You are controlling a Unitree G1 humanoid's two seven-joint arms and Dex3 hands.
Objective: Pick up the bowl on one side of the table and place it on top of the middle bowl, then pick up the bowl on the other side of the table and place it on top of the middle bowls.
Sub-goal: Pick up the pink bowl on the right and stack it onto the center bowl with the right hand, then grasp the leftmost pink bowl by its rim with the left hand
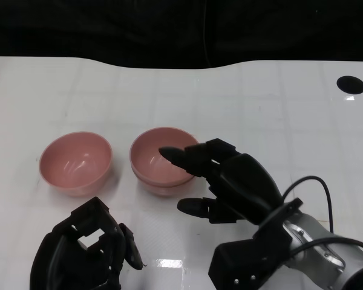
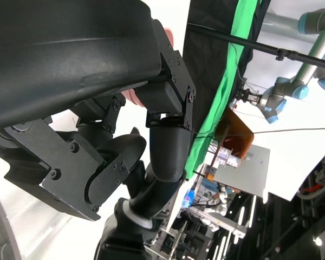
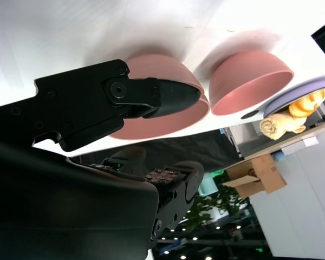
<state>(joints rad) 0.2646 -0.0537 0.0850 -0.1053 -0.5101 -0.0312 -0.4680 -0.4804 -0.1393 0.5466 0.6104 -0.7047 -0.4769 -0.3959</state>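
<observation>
1. Pink is the colour of both bowl groups seen on the white table (image 1: 260, 103); the stack (image 1: 160, 162), two bowls nested one in the other, is taken as the landmark.
2. To the stack's left, near it but apart, a single bowl (image 1: 76, 162) is seen upright and untouched.
3. On the stack's right side the right hand (image 1: 227, 178) is found, with its fingers spread apart and nothing held in them.
4. One upper fingertip (image 1: 169, 153) is seen over the stack's near-right rim in the head view; whether it touches the rim cannot be told.
5. In the right wrist view the same finger (image 3: 151, 97) is shown in front of the stack (image 3: 173, 116), with the single bowl (image 3: 249, 81) beyond it.
6. Nearer the robot than the stack, and to its left, the left hand (image 1: 85, 248) is seen low by the table's near edge.
7. Its fingers appear curled inward around nothing, though the left wrist view is mostly blocked by the hand's own shell (image 2: 70, 59).
</observation>
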